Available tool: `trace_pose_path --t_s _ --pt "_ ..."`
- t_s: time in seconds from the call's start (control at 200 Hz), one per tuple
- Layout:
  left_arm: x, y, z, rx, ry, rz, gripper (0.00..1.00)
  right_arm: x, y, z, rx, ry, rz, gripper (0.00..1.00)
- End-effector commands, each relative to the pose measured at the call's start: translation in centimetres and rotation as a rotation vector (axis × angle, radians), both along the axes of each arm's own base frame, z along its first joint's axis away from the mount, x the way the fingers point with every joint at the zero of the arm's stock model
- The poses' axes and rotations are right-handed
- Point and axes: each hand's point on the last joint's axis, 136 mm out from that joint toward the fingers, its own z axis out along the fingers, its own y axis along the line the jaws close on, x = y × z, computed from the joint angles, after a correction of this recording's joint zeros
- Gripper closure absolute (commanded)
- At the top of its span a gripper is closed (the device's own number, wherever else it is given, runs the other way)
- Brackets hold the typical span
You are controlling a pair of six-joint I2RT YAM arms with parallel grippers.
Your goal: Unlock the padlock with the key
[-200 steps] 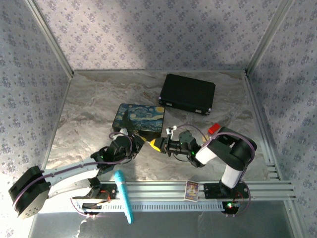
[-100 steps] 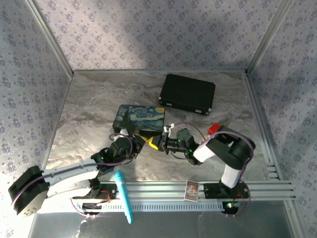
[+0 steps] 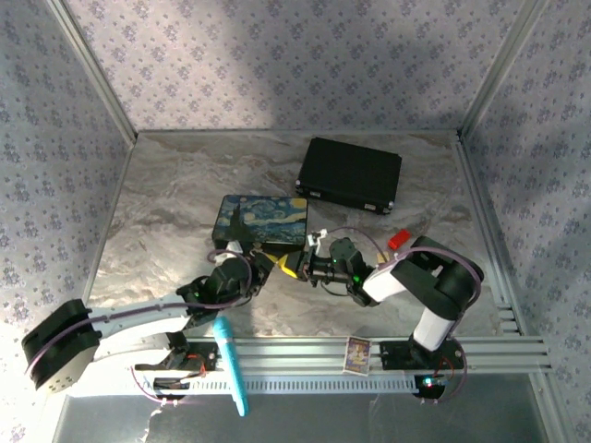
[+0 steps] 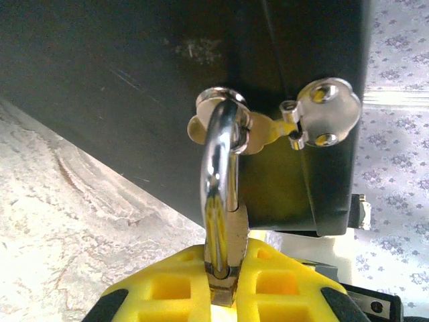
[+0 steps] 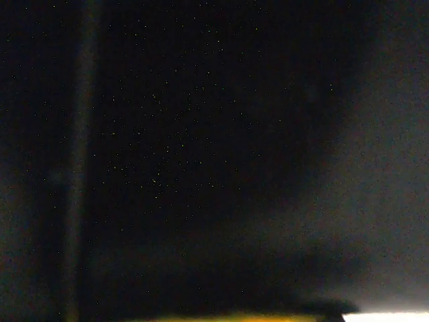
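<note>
Silver and thin, the padlock's [image 4: 218,194] shackle hooks through the ring of a shiny metal latch [image 4: 268,131] on the dark near wall of the painted box [image 4: 134,80]. The left wrist view gives us this close up. From above, the same spot is a small cluster at the box's near edge, and there we cannot pick the lock out.

The left gripper [image 4: 224,298] has its yellow fingers [image 4: 161,288] pressed together on the lock just under the shackle's legs, with the body almost wholly hidden between the pads.

Seen from above, the right gripper [image 3: 294,269] sits just beside the left one, toward the right end of the box's near edge. The right wrist view is nearly black with a thin yellow streak along its bottom, so we cannot tell how far those fingers stand apart or whether they hold anything.

Left of the box the marbled table [image 3: 157,212] lies open. Behind the box and to its right a black case [image 3: 349,173] lies near but apart. A small red piece [image 3: 399,240] lies well to the box's right.

The shackle is polished, mirror-bright, and arches tightly over the ring.
</note>
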Motion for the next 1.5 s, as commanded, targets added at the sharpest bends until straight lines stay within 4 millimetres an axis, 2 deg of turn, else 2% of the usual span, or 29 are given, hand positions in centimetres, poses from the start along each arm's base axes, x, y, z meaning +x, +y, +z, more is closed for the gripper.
trace_pose_path --t_s 0.0,0.045,0.19,0.28,0.375,0.45,0.635,0.78,0.85,0.925,1.064,1.134,1.219,1.314,1.389,1.444,1.494 --pt "-1.7 -4.1 3.7 -0.144 -0.036 -0.152 1.0 0.1 1.4 6.3 0.18 -0.132 0.016 1.0" --pt "-1.6 -4.2 3.9 -0.149 -0.039 -0.153 1.0 0.2 1.4 6.5 0.211 -0.099 0.022 1.0" --pt "-1.6 -4.3 4.5 -0.172 -0.054 -0.149 1.0 0.5 0.7 5.2 0.198 -0.052 0.007 1.0" --pt "-1.7 -3.9 4.6 -0.168 -0.056 -0.137 1.0 0.5 -0.1 5.3 0.207 -0.03 0.0 0.94" --pt "-1.6 -3.4 4.9 -0.19 -0.065 -0.119 1.0 0.6 -1.0 4.2 0.192 0.035 -0.023 0.97" --pt "-1.7 -3.4 5.5 -0.204 -0.077 -0.119 1.0 0.4 -0.8 3.7 0.182 0.06 -0.024 0.97" --pt "-1.9 -3.5 6.2 -0.218 -0.087 -0.121 1.0 1.2 -1.1 4.0 0.209 0.053 -0.049 0.84" --pt "-1.7 -2.6 4.9 -0.165 -0.072 -0.083 1.0 0.6 -1.2 4.2 0.141 0.0 -0.044 0.78" --pt "-1.4 -2.0 4.1 -0.143 -0.068 -0.061 1.0 0.1 -2.3 3.3 0.065 -0.008 -0.066 0.75" --pt "-1.3 -1.7 3.8 -0.136 -0.066 -0.05 1.0 -0.2 -4.2 2.2 -0.01 -0.01 -0.113 0.73" --pt "-1.1 -1.6 3.7 -0.125 -0.064 -0.046 1.0 -0.6 -6.9 1.4 -0.116 -0.022 -0.135 0.7" --pt "-1.1 -1.7 3.8 -0.119 -0.068 -0.048 1.0 -1.5 -7.3 0.6 -0.23 -0.029 -0.077 0.78" --pt "-0.9 -1.8 4.1 -0.122 -0.074 -0.05 1.0 -2.1 -7.8 0.6 -0.27 -0.04 -0.044 0.79" --pt "-0.8 -2.0 4.2 -0.119 -0.079 -0.054 1.0 -2.0 -7.9 1.9 -0.253 -0.127 -0.026 0.83" --pt "-0.9 -2.3 4.1 -0.111 -0.071 -0.066 1.0 -2.3 -8.2 2.9 -0.396 -0.278 0.018 0.87" --pt "-1.0 -2.5 3.8 -0.105 -0.056 -0.075 1.0 -2.5 -8.8 4.2 -0.558 -0.471 0.031 0.83" --pt "-1.2 -2.6 3.3 -0.091 -0.036 -0.081 1.0 -2.9 -9.5 5.0 -0.683 -0.62 0.056 0.76"
